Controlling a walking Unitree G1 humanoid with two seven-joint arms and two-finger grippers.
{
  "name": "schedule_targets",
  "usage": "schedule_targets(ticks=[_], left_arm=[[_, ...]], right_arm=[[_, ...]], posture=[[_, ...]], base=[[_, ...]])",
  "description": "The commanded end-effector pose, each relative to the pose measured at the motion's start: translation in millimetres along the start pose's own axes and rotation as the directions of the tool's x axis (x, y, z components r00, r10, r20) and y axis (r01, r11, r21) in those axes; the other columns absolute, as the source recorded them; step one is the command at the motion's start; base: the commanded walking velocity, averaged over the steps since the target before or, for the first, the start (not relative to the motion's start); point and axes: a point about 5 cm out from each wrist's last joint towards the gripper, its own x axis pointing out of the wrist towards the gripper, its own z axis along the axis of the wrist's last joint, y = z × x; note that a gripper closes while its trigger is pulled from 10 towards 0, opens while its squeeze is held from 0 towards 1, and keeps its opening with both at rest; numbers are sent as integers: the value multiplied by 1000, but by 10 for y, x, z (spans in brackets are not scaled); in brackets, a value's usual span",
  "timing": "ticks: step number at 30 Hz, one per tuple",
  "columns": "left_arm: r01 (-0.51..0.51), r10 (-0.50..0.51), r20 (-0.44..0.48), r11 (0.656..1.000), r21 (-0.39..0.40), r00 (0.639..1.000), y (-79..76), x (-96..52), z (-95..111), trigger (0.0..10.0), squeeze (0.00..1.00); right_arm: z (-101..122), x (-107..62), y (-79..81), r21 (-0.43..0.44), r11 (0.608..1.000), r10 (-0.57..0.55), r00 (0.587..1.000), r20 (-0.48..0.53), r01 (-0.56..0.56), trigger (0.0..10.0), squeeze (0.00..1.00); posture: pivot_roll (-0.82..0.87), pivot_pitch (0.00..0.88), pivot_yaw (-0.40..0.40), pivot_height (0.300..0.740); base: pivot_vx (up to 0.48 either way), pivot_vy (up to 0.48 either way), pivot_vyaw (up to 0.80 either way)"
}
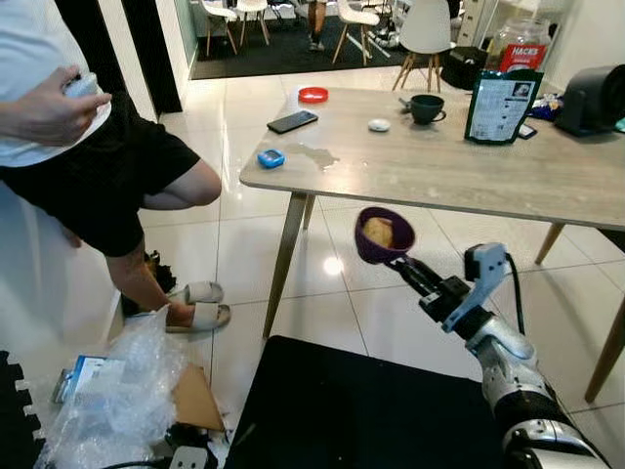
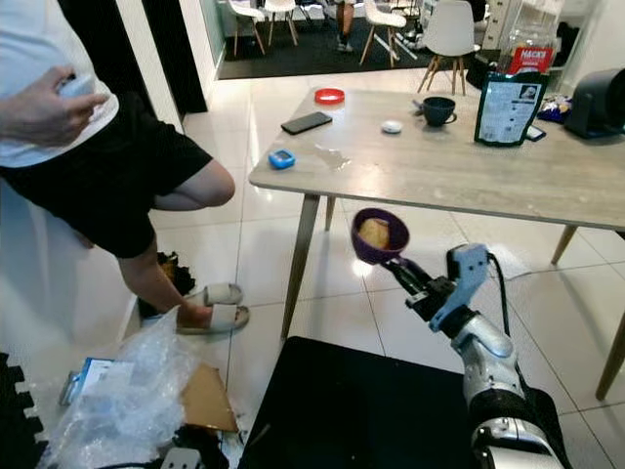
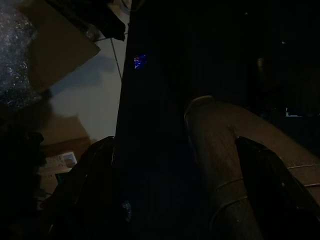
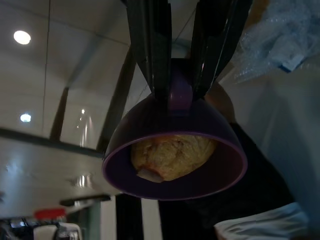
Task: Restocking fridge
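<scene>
Purple bowl in right gripper — table just beyond, person left.

Right silver arm raised forward, black two-fingered right gripper clamped on purple bowl; left gripper fingers spread, hanging low.

Right gripper at centre frame clamps the rim tab of a purple bowl holding a golden bun, wooden table at 1 o'clock, person's hand at 10 o'clock.
</scene>
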Motion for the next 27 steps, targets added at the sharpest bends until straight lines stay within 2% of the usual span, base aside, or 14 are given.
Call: schedule_targets(ticks=[1, 4, 6, 8, 10, 14, 15, 27], left_arm=[[-5, 5, -67, 1000, 4, 998, 57, -45, -166, 10000, 0], [-6, 6, -68, 1000, 6, 998, 50, -41, -160, 10000, 0], [-7, 7, -70, 1000, 7, 998, 35, -37, -161, 10000, 0], [-7, 7, -71, 1000, 7, 997, 31, -36, -163, 10000, 0], [-7, 7, -76, 1000, 8, 997, 11, -36, -185, 10000, 0], [-8, 8, -82, 1000, 8, 997, 0, -41, -215, 10000, 0], [-9, 9, -84, 1000, 8, 996, -2, -44, -228, 10000, 0], [-16, 16, -88, 1000, 8, 996, 55, -62, -242, 10000, 0]], right_arm=[[151, 91, 2, -79, 997, 16, 999, 45, -12, 10000, 0], [220, 150, 19, -199, 980, 28, 1000, 13, -25, 10000, 0], [219, 170, 64, -275, 959, 63, 997, -38, -71, 10000, 0], [212, 173, 80, -295, 951, 74, 996, -56, -87, 10000, 0], [182, 193, 124, -374, 917, 95, 988, -125, -136, 10000, 0], [126, 202, 156, -444, 877, 103, 974, -203, -186, 10000, 0], [83, 197, 156, -481, 852, 95, 964, -249, -208, 10000, 0], [-123, 106, 103, -547, 782, 37, 899, -437, -298, 10000, 0]], posture=[[22, 0, 19, 739], [22, 0, 19, 739], [22, 0, 19, 739], [22, 0, 19, 739], [26, 0, 25, 739], [31, 0, 23, 739], [31, 0, 23, 739], [33, 0, 18, 739]], base=[[0, 0, 0], [0, 0, 0], [0, 0, 0], [0, 0, 0], [0, 0, 0], [0, 0, 0], [0, 0, 0], [0, 0, 0]])
